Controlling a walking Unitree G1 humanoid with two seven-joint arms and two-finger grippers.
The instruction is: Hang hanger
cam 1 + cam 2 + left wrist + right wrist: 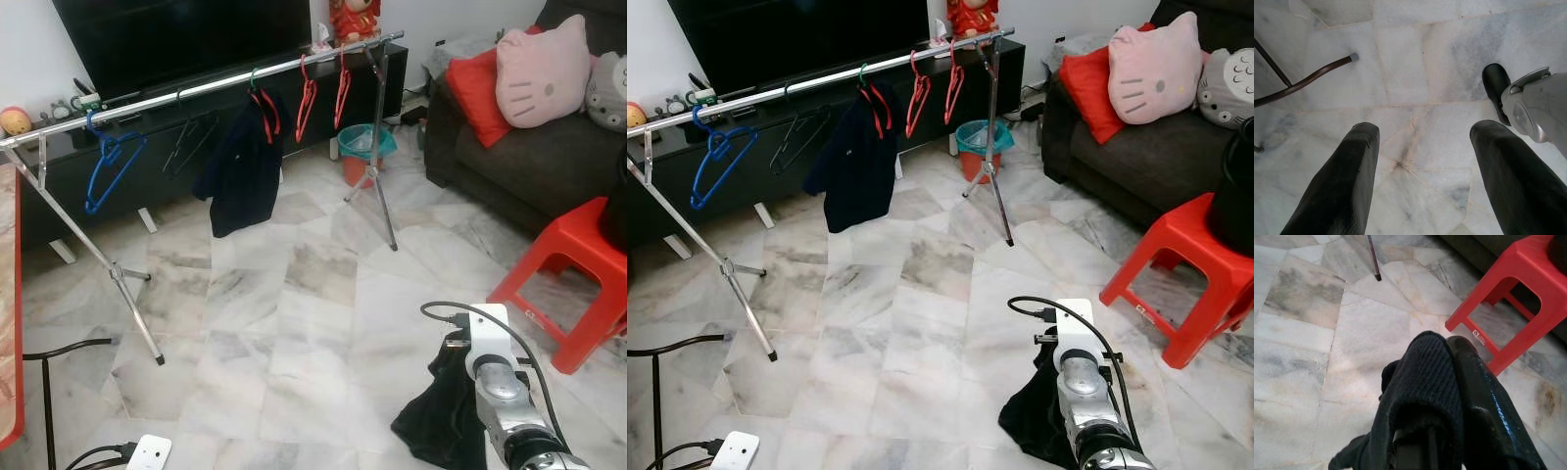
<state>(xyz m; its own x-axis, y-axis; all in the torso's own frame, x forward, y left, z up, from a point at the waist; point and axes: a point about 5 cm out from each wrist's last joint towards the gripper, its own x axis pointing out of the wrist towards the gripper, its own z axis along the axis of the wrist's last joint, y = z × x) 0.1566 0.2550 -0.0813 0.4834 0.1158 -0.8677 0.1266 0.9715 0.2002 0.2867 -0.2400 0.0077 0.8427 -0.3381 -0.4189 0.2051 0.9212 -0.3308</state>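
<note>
A long metal rail [216, 86] on tripod legs crosses the room ahead. On it hang a blue hanger [110, 166], thin black hangers [191, 142], a dark garment [240, 166] on a green-hooked hanger, and two bare red hangers [307, 98]. Low at the right, my right arm [500, 382] holds a black garment [436, 416] that droops toward the floor. In the right wrist view my right gripper [1442, 345] is shut on this ribbed black cloth [1415, 396]; whether a hanger is inside is hidden. My left gripper [1422, 132] is open over bare marble tiles.
A red plastic stool [578, 264] stands close on the right, before a dark sofa [549, 147] with cushions. A teal bin [364, 142] sits behind the rack's right legs. The rack's left leg [137, 313], my left gripper's white camera housing [149, 452] and cables lie at my left.
</note>
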